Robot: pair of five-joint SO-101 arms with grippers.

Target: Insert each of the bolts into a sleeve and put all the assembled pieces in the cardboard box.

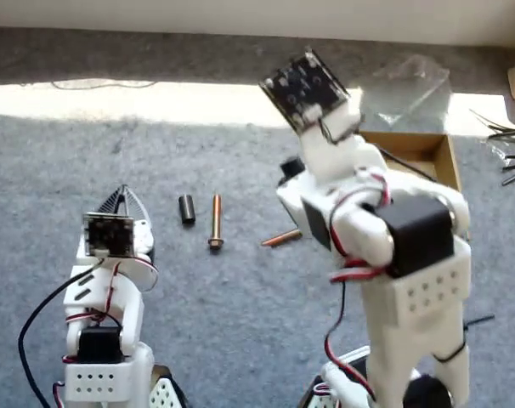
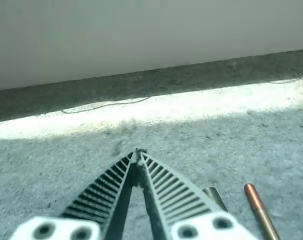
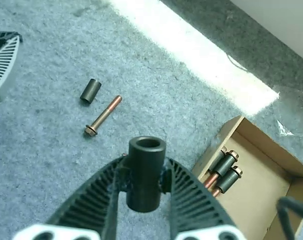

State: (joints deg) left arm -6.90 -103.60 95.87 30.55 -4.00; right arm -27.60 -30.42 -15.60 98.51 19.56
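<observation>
Sleeve (image 3: 147,150): clamped upright in the right gripper (image 3: 144,175), raised over the carpet (image 3: 41,145). Left gripper (image 2: 139,162) pinched together, empty. Mid-assembly, judging by this; next calls for feeding a loose bolt (image 3: 103,116) into the bore, then the cardboard box (image 3: 264,185).

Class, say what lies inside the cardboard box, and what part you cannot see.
Three assembled bolt-and-sleeve pieces lie against one wall of the cardboard box. In the high view the right arm covers most of its inside.
</observation>
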